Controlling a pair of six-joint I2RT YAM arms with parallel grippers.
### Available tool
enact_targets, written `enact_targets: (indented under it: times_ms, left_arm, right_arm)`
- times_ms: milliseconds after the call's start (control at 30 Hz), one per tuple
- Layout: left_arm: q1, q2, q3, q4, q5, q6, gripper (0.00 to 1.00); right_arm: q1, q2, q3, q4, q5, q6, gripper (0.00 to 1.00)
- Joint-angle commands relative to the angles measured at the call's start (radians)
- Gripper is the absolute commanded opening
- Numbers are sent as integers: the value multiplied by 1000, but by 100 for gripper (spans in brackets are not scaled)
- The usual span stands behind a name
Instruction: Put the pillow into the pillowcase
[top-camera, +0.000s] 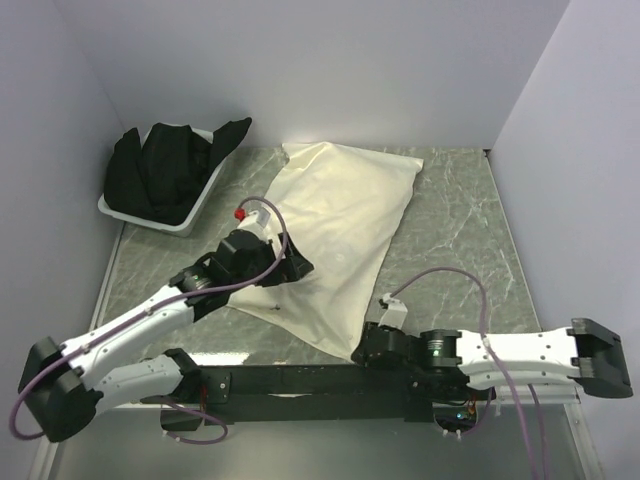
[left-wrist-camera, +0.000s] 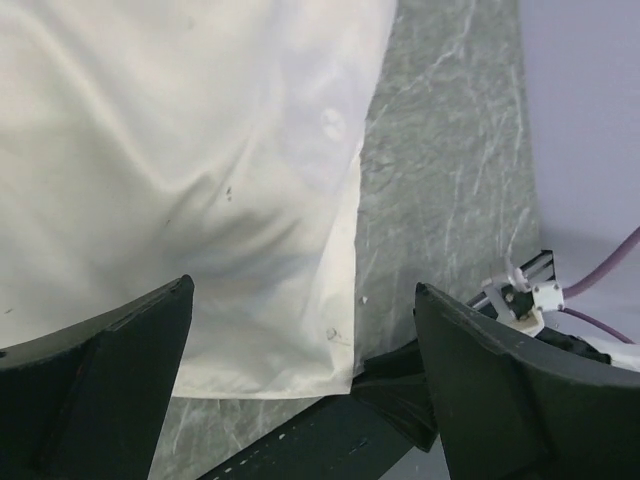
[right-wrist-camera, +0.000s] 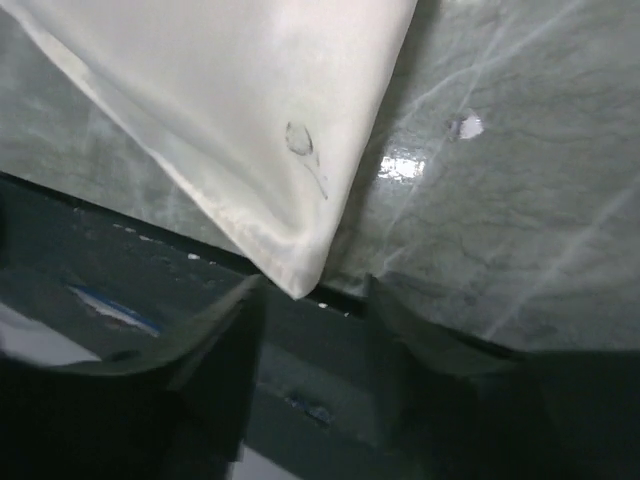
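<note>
— Cream cloth fills most of the view. Where does the pillowcase (top-camera: 340, 225) lie?
— On the green marbled table (top-camera: 450, 220), slanting from the far middle down to the near edge. Its far half is plump and smooth; its near part is flat, limp and creased.
— And the pillow?
— Its own surface shows nowhere. I cannot tell whether it is under that bulge.
— The left claw (left-wrist-camera: 302, 300)?
— Its jaws are spread wide with nothing gripped. It hangs over the cloth's left edge, and from its wrist the two dark wedge-shaped fingers (left-wrist-camera: 110, 370) frame bare fabric and a strip of table.
— The right claw (right-wrist-camera: 310, 300)?
— Low at the near edge, at the sack's pointed near corner. The jaws stand a narrow way apart, and the stitched corner tip sits right at the mouth of the gap. The fingers are dark and blurred, so I cannot tell whether they touch it.
— Anything else?
— A white plastic tray (top-camera: 195, 215) at the far left, heaped with crumpled black cloth (top-camera: 165, 170), near the pillowcase's far corner
</note>
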Motion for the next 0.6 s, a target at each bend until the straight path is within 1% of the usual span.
enact_targets:
  times_ms: [0,33,67,100,133,167,200,267,300,333,400,433,467,567]
  left_arm:
    - [2,-99,92,-118,-47,73,98]
    - [2,-130,98,-141,-56,78,99]
    - [2,-148,106,-146,-60,87,99]
    - [2,-167,106,-150,-76,90,99]
    - [3,-202,106,-157,-96,84,99]
    - [2,-217,105,-173,-113,77,99]
    - [2,-245,106,-183,-136,80,99]
    - [2,-268,105,-206,-158,74,99]
    - [2,-288,100,-206,-168,70,99]
    - [2,-297,95,-207,-184,66,99]
    - [2,-317,75,-216,-201,50,99]
    - [2,-319,68,-223,-221,50,99]
    - [2,-322,57,-229,-234,44,99]
    - [2,-328,37,-262,-265,32,99]
  right_arm:
    - [8,-181,87,-207,99,-7,61]
    - [6,-243,108,-237,128,-19,70]
    - [6,-271,154,-288,157,-27,87]
    - [2,-294,179,-306,188,-39,96]
    - [-6,-324,203,-328,242,-64,100]
    - [-21,-331,251,-358,268,-78,100]
    - [-64,-335,272,-359,277,-140,100]
    - [-150,-310,329,-336,255,-223,100]
    - [-205,-293,343,-313,219,-333,100]
    - [-342,-260,352,-288,105,-381,100]
    - [-465,-233,363,-207,-15,-490,100]
    - [-551,-212,363,-178,-61,-518,100]
    - [-595,-201,371,-137,-136,-536,100]
    - [-691,-158,384,-78,-216,-578,100]
